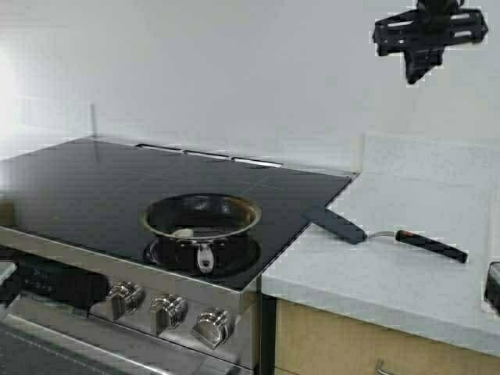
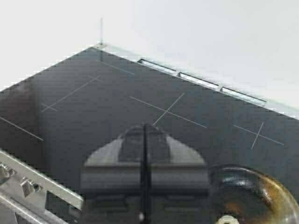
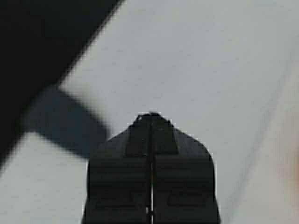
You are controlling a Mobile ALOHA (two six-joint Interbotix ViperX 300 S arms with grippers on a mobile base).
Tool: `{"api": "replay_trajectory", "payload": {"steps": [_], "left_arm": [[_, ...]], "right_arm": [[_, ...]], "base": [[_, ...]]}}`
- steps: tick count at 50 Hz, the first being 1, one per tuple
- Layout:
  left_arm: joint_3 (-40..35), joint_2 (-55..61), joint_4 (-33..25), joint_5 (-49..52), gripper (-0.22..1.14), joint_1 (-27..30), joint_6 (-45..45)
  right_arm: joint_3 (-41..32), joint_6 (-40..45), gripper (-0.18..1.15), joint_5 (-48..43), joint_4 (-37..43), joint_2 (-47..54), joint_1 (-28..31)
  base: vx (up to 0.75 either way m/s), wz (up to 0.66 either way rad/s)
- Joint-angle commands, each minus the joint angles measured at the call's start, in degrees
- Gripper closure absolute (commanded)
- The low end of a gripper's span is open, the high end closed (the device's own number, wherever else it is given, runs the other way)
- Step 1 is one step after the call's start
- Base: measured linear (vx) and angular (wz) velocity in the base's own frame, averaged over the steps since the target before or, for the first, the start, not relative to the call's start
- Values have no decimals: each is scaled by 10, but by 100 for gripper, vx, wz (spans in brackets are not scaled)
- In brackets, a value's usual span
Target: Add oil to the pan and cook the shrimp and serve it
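Note:
The pan (image 1: 201, 217) sits on the front right burner of the black cooktop (image 1: 94, 187), its short metal handle toward me. Inside it, near the front wall, lies the pale shrimp (image 1: 183, 233). My left gripper (image 2: 145, 128) is shut and holds nothing; it hovers over the cooktop with the pan (image 2: 254, 196) and the shrimp (image 2: 227, 219) just beside it. Over the white counter, my right gripper (image 3: 150, 115) is also shut and empty, near the dark spatula blade (image 3: 65, 121). The oil is out of view.
A black spatula (image 1: 383, 234) lies on the white counter (image 1: 406, 273), its blade touching the cooktop's right edge. Stove knobs (image 1: 168, 310) line the front panel. My black right gripper hangs in the air at top right.

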Motion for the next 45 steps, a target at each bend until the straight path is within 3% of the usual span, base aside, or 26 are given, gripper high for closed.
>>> {"api": "replay_trajectory", "payload": {"steps": [1, 25, 45], "left_arm": [[-7, 5, 0, -3, 89, 0, -1], [-7, 4, 0, -2, 89, 0, -1], [-4, 2, -1, -3, 89, 0, -3]], "right_arm": [[47, 11, 91, -46, 42, -37, 11], [175, 17, 91, -136, 114, -43, 53], [248, 13, 88, -288, 274, -43, 53]], "base": [[0, 0], [0, 0], [0, 0]]}}
